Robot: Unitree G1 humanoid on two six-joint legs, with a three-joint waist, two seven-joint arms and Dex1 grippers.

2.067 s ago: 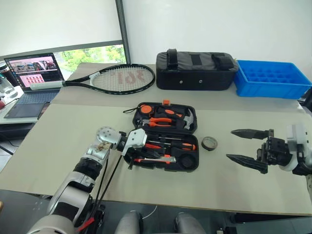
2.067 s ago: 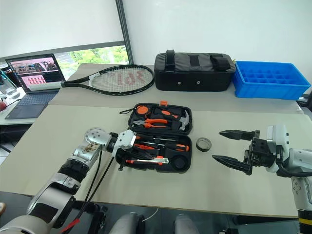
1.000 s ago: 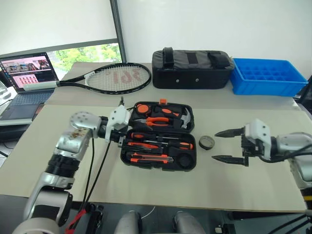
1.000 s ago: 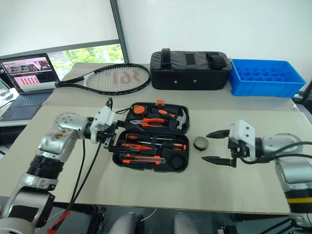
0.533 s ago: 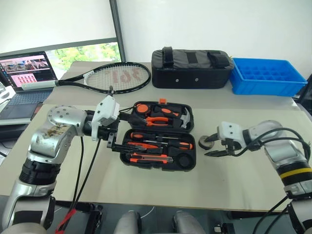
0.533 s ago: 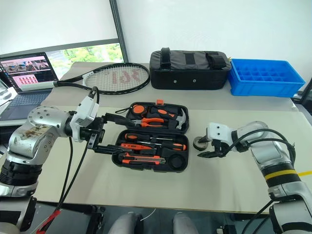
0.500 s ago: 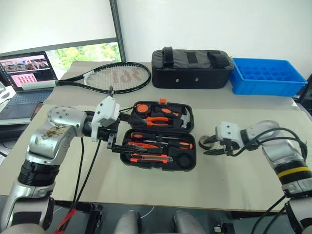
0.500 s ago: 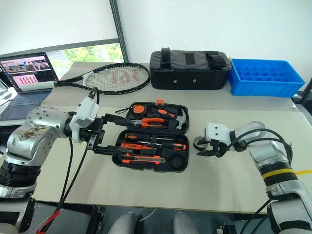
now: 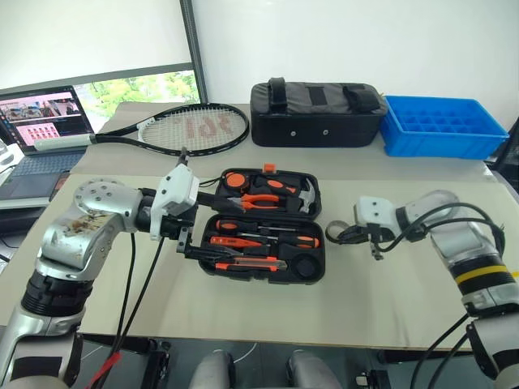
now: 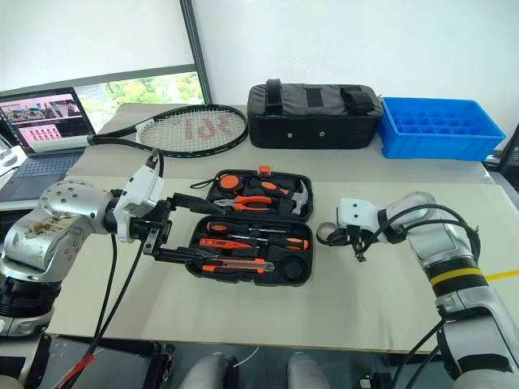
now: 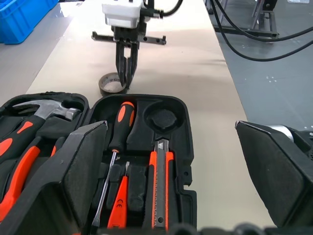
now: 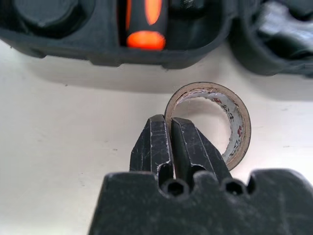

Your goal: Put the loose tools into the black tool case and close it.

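Just beside the right edge of the black tool case (image 9: 261,224), the right tool (image 12: 169,131) is pinching the wall of the small black tape roll (image 12: 211,117), one finger inside the ring and one outside, with the roll lying on the surface (image 9: 243,308) and touching nothing else. The case is lying open, its screwdrivers (image 11: 119,128) and utility knife (image 11: 160,182) already seated, and the round recess (image 11: 161,117) at the near right corner is standing empty. That recess looks meant for the roll. To do this step well, the arm should be lifting the roll straight up before carrying it sideways over the case rim, keeping it flat so it drops squarely into the recess; a thin-wall pinch like this may be letting the ring swing or slip, so slow travel seems wise. The left tool (image 10: 178,229) is hovering with its fingers spread wide over the left edge of the case, holding nothing.

Compared with a second ago, the right tool was standing wide apart, short of the roll; now it is clenched on it. The left arm has drawn back slightly from the case.
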